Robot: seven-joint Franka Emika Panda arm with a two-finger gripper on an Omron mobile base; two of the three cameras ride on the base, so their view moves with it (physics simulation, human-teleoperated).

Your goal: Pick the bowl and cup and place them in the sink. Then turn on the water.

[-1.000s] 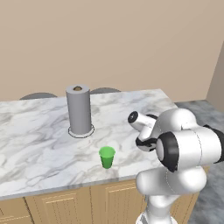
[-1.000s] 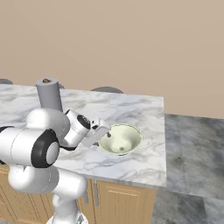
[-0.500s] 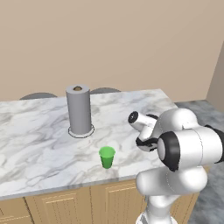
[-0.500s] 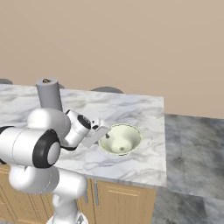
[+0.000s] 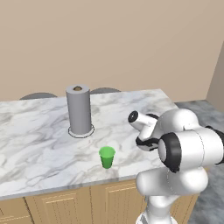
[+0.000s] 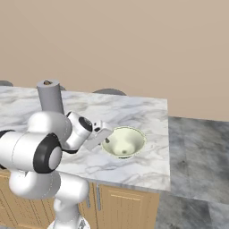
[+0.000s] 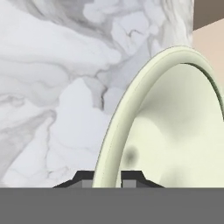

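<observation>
Right now my gripper [image 7: 107, 178] sits at the bottom centre of the hand view with one dark tip on each side of the bowl's rim, the jaws drawn in close on that thin cream-green edge, so I read it as clamped on the bowl [image 7: 175, 131]. In the right base view the bowl [image 6: 124, 142] rests on the marble counter [image 6: 143, 112] at the middle of the frame, and my gripper [image 6: 107, 138] meets its near-left rim. The cup [image 5: 106, 157] stands in the lower middle of the left base view, in front of the grey paper towel roll [image 5: 79, 110] and well apart from the bowl.

What worries me is the hold itself. I judge that a pinch on one side of a wide, shallow bowl leaves the weight hanging off to the far side; on lifting, the bowl could swing down and pivot between the tips, or slide out along the glossy inside. A fast rise would make that worse. If the rim sits shallow in the tips, which I cannot tell from here, it may slip free as soon as it leaves the counter. A dropped bowl could roll toward the counter's right edge.
</observation>
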